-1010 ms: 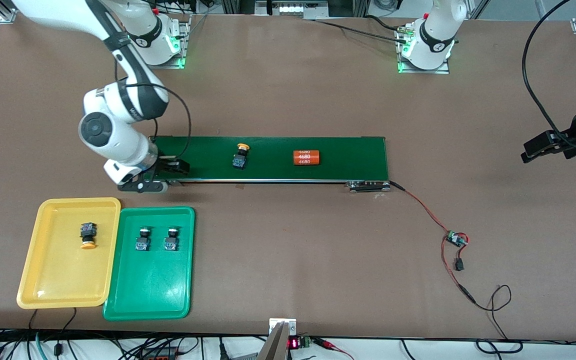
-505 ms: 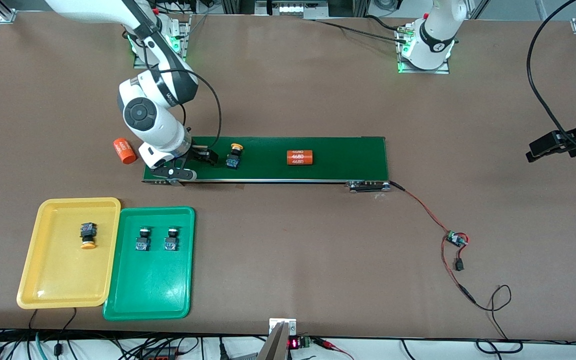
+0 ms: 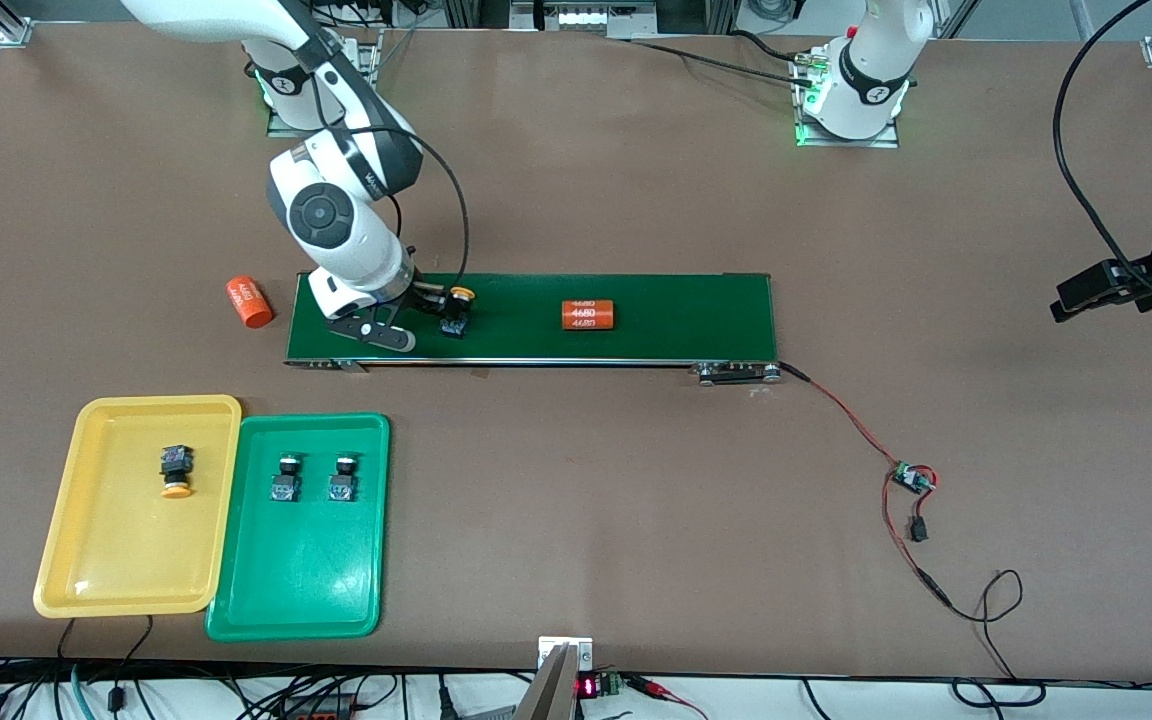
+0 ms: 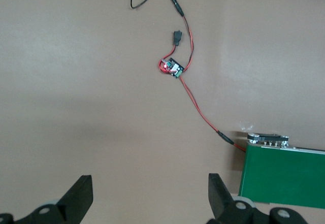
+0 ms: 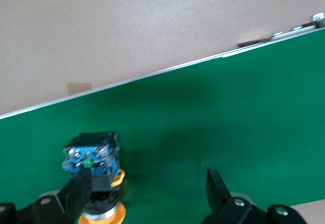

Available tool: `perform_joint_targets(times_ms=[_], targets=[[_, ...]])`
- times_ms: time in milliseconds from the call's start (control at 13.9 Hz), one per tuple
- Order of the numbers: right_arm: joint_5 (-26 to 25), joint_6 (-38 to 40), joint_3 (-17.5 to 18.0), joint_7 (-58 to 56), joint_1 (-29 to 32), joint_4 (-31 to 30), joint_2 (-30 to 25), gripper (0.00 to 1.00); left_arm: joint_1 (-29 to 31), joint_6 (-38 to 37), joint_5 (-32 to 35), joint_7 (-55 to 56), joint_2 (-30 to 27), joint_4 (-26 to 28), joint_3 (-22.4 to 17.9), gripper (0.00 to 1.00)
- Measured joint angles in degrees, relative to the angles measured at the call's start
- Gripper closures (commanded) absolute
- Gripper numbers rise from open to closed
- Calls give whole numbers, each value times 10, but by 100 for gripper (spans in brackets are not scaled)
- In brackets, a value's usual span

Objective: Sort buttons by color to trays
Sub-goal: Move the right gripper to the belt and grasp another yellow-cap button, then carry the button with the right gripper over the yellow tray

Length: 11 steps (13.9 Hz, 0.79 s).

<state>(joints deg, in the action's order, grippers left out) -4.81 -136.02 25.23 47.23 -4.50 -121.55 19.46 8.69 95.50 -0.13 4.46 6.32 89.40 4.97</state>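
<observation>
The brown desk (image 3: 576, 520) carries a long dark green conveyor belt (image 3: 676, 320) across its middle. At the belt's nine o'clock an orange cylinder (image 3: 249, 302) lies on the bare top. Down at seven o'clock from the belt, a yellow tray (image 3: 66, 540) and a green tray (image 3: 296, 590) sit side by side, touching. At the belt's four o'clock a red-and-black wire (image 3: 851, 420) runs to a small circuit board (image 3: 908, 478).

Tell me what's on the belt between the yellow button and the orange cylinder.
Nothing: the front view shows bare conveyor belt between the yellow button and the orange cylinder.
</observation>
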Motion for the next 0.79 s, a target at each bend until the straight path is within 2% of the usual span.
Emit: perform_joint_targets(times_ms=[505,649,721,793], targets=[[-1,0,0,-85,-3,0,8,1,-3,-3,0,0,-2,0,9,0],[-2,0,-1,-93,-3,0,14,12,-4,-3,0,0,-6,0,14,0],[-2,0,-1,-95,-3,0,16,23,-4,-4,0,0,-7,0,17,0],[-2,0,-2,-98,-3,0,18,40,-4,-5,0,0,-7,0,19,0]])
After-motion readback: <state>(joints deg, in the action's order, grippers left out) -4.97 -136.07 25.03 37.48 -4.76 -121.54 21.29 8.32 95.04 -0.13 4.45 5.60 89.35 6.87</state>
